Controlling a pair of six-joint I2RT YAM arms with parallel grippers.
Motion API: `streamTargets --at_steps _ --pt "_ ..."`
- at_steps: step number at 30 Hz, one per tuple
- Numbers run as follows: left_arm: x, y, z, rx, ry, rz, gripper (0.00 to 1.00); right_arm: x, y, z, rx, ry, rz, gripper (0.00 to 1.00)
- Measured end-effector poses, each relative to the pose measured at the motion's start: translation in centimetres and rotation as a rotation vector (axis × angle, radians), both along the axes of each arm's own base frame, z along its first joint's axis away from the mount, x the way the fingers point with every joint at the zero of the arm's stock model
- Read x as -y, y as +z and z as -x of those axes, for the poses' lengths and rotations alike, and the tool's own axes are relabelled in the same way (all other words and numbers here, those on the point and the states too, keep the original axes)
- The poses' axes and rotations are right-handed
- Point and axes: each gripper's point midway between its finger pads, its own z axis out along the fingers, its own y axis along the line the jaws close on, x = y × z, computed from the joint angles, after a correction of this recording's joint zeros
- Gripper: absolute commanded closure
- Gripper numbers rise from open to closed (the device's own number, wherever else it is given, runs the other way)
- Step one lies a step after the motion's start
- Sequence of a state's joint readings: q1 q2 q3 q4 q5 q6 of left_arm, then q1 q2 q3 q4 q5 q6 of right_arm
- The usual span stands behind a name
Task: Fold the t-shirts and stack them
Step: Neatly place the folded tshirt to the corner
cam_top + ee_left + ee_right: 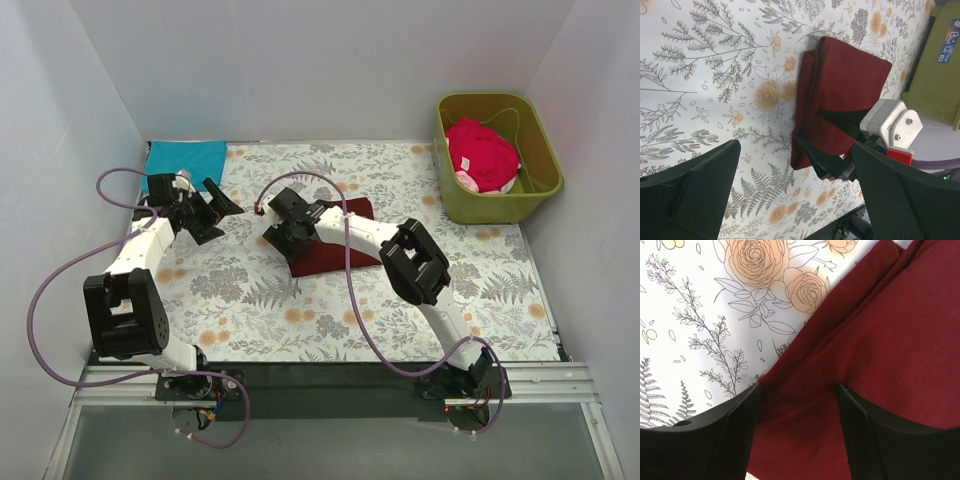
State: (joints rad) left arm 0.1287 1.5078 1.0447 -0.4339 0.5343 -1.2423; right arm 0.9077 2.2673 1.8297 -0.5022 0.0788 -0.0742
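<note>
The dark maroon t-shirt [340, 252] lies folded in the middle of the table. My right gripper [283, 228] is down on its left end. In the right wrist view the gripper [799, 390] is open, with its fingertips [747, 405] on the maroon cloth [890, 340] near its folded edge. My left gripper [222, 218] is open and empty, hovering left of the shirt. In the left wrist view the gripper [797, 195] faces the maroon shirt [840, 90]. The teal blue t-shirt [186, 158] lies folded at the back left. The red-pink t-shirt [482, 152] lies bunched in the tub.
The olive-green tub [540, 190] stands at the back right and also shows in the left wrist view [935, 75]. The floral tablecloth [300, 310] covers the table. White walls close off the left, back and right sides.
</note>
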Motion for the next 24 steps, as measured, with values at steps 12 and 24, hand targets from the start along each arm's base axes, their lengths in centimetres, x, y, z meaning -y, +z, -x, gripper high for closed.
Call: streamTargets --at_steps 12,24 --pt "0.1 -1.1 0.7 -0.031 0.010 0.012 0.06 -1.6 2.2 3.0 0.042 0.039 -0.002 0.39" --pt "0.1 -1.4 0.7 -0.033 0.013 0.014 0.07 0.0 -0.4 4.4 0.021 0.043 0.067 0.44"
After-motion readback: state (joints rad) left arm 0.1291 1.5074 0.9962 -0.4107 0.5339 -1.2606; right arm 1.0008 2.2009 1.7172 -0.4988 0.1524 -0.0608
